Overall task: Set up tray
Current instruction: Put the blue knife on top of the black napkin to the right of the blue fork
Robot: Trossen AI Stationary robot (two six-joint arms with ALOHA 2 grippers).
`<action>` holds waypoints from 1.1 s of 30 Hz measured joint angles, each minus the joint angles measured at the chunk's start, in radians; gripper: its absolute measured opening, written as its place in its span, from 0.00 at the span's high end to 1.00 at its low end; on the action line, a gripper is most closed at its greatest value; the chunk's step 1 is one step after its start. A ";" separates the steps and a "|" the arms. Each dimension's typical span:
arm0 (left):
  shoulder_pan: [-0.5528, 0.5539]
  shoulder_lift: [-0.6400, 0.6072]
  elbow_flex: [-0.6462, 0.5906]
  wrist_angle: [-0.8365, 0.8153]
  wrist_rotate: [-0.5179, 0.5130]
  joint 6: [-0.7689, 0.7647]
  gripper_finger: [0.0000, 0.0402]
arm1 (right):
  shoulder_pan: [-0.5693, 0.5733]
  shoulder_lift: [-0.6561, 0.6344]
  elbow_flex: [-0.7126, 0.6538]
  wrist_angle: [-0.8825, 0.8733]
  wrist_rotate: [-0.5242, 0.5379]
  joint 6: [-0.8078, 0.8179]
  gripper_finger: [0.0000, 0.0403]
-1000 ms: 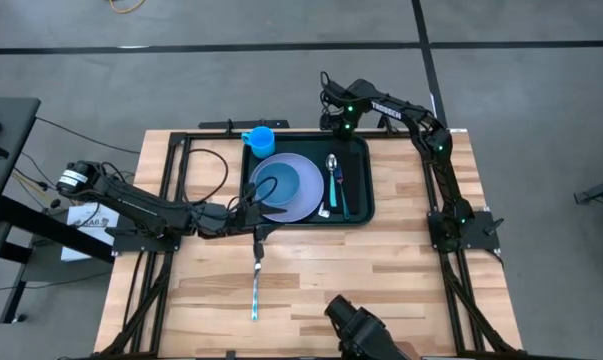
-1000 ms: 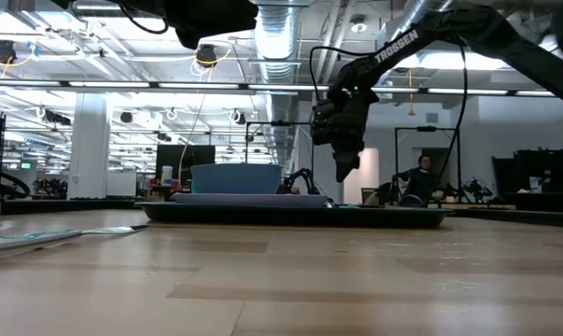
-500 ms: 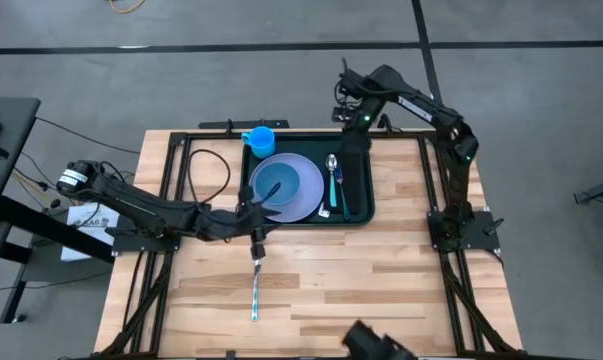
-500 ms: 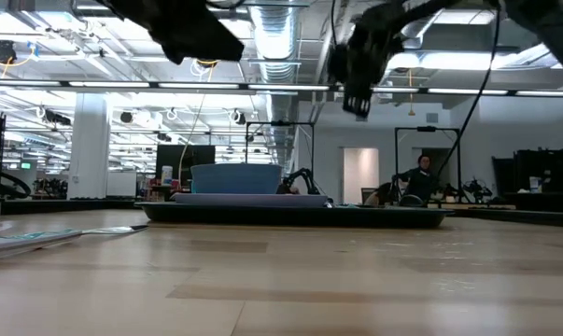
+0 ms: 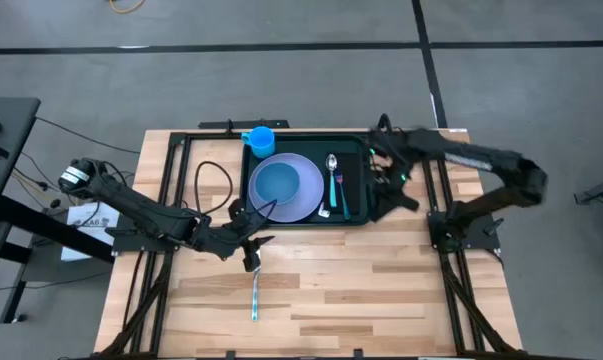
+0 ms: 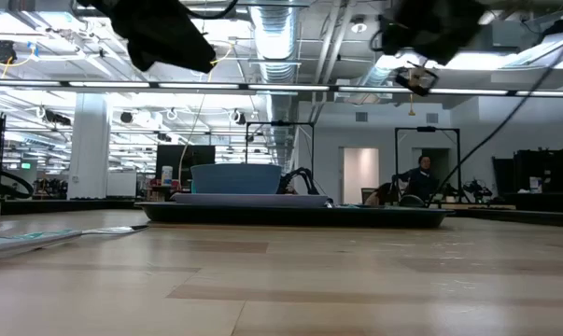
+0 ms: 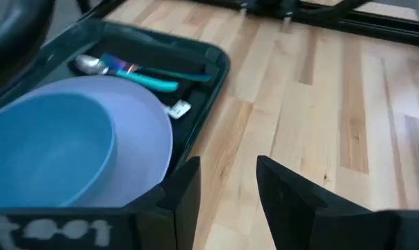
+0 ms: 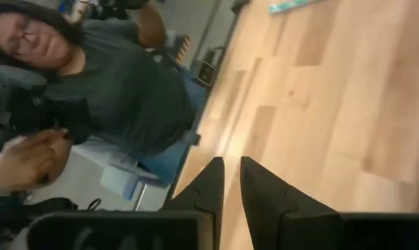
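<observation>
High view: the tray [image 5: 358,205], dark green plastic with rounded corners and a raised rim, lies at the far middle of the pale wood-plank table [image 5: 381,280], carrying a round lavender plate [image 5: 306,195] with a blue bowl [image 5: 274,185], a metal spoon [image 5: 331,163] and a blue cup [image 5: 260,139]; the left gripper [image 5: 249,250] sits just off its near-left corner, the right gripper [image 5: 389,192] at its right rim. Left wrist view: left gripper [image 7: 226,182], jaws spread with nothing between, over bare wood beside the tray's [image 7: 212,69] glossy rim (bowl [image 7: 49,156] smooth, matte). Right wrist view: right gripper [image 8: 231,182], fingers nearly pressed together and empty, a person in a grey shirt [image 8: 119,90] beyond the table edge.
</observation>
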 joint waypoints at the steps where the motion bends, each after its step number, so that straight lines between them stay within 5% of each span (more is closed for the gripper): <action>1: -0.013 0.013 0.024 -0.040 -0.017 -0.039 0.68 | 0.010 -0.057 -0.081 0.087 -0.018 0.046 0.91; 7: -0.097 0.129 0.158 -0.131 -0.052 -0.038 0.68 | 0.100 -0.355 -0.504 0.679 0.089 0.481 0.99; 14: -0.107 0.261 0.274 -0.253 -0.016 -0.044 0.68 | 0.299 -0.560 -0.716 1.075 0.603 0.972 0.99; 20: -0.108 0.311 0.306 -0.490 0.018 -0.179 0.68 | 0.579 -0.608 -0.771 1.239 1.108 1.003 1.00; 26: -0.118 0.367 0.306 -0.513 0.175 -0.189 0.68 | 0.851 -0.548 -0.838 1.303 1.557 1.037 1.00; 29: -0.117 0.387 0.306 -0.498 0.226 -0.246 0.68 | 0.944 -0.485 -0.869 1.415 1.680 1.068 1.00; 33: -0.114 0.395 0.305 -0.475 0.331 -0.310 0.68 | 1.010 -0.403 -0.871 1.549 1.681 1.064 1.00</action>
